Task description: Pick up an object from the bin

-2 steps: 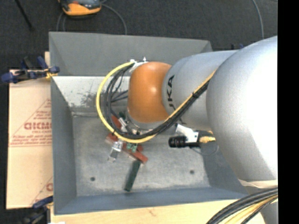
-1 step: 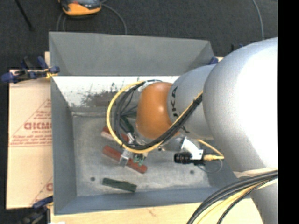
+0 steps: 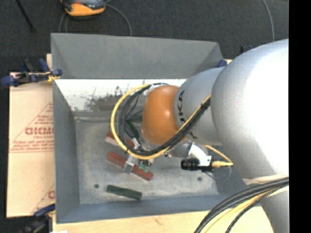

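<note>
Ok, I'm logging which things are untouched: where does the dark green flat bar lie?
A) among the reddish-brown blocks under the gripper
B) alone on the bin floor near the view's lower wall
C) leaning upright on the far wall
B: the dark green bar lies flat on the bin floor by the lower wall, apart from the gripper, which is down at the reddish-brown blocks.

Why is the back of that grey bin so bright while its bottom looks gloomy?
In the camera view, light strikes the back wall of the bin, leaving a pale band along its top; the orange cover carries a soft sheen; the arm overhangs the floor, which looks somewhat dimmer beneath it; the red-brown blocks and dark green strip sit in flat, even light.
</note>
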You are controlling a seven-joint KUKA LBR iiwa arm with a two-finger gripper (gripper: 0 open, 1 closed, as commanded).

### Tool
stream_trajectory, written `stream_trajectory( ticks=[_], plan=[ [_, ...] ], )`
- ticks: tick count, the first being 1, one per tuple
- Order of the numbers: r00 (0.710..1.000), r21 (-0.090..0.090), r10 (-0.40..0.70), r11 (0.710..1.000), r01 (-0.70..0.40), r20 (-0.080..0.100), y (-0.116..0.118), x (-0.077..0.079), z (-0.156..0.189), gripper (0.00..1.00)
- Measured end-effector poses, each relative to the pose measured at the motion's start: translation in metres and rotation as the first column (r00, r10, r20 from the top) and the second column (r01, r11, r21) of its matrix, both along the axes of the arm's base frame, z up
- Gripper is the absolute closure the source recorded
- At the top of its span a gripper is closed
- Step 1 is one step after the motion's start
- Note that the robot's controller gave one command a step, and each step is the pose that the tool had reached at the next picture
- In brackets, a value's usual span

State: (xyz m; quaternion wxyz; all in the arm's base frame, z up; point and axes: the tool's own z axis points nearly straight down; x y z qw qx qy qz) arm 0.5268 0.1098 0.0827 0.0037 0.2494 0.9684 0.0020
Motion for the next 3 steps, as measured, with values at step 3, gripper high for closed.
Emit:
stream_trajectory(
  ticks=[3],
  plan=[
    [0.999,-0.003,0.034,0.999,-0.034,-0.011,-0.002,0.003,0.146,1.0]
  ],
)
